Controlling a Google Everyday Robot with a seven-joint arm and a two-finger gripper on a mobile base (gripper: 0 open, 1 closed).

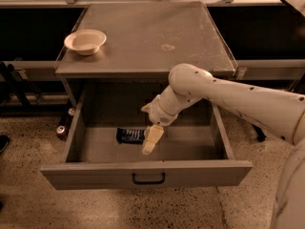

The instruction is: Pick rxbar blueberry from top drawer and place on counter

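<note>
The top drawer (147, 174) is pulled open, its front panel with a black handle (148, 179) facing me. The rxbar blueberry (129, 135), a dark flat bar, lies on the drawer floor left of centre. My gripper (151, 140) reaches down into the drawer from the right and hangs just right of the bar, its pale fingers (150, 142) pointing down and partly covering the bar's right end. The counter (147, 37) above is a flat grey top with a pale smudge (167, 47).
A white bowl (85, 41) stands on the counter's left side. My white arm (228, 97) crosses over the drawer's right half. A can (62, 130) stands on the speckled floor left of the cabinet. Dark shelving runs behind.
</note>
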